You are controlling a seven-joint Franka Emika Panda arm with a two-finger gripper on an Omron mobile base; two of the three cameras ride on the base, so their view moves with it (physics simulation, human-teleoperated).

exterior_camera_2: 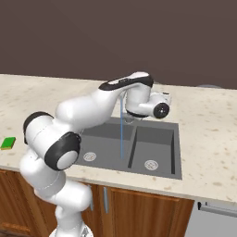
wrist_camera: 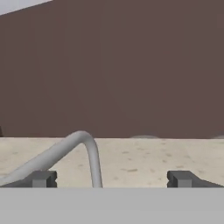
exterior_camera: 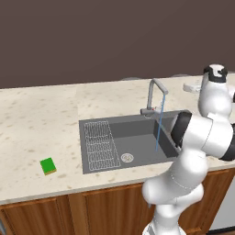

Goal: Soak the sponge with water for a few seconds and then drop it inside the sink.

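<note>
The green sponge (exterior_camera: 47,165) lies flat on the speckled counter, well left of the dark grey sink (exterior_camera: 137,133); it also sits at the left edge of the right base view (exterior_camera_2: 8,143). A thin blue stream of water (exterior_camera: 158,131) runs from the curved faucet (exterior_camera: 156,89) into the large basin. My gripper (wrist_camera: 112,179) is open and empty, fingertips (wrist_camera: 43,178) wide apart, level with the faucet spout (wrist_camera: 87,148) just ahead. My hand (exterior_camera_2: 157,105) hovers over the sink's back edge, far from the sponge.
A ribbed drainboard (exterior_camera: 98,144) fills the sink's left part, with a round drain (exterior_camera: 127,158) beside it. The smaller basin (exterior_camera_2: 155,139) is on the right. A dark wall runs behind the counter (exterior_camera: 41,114); wood cabinets (exterior_camera: 105,211) stand below.
</note>
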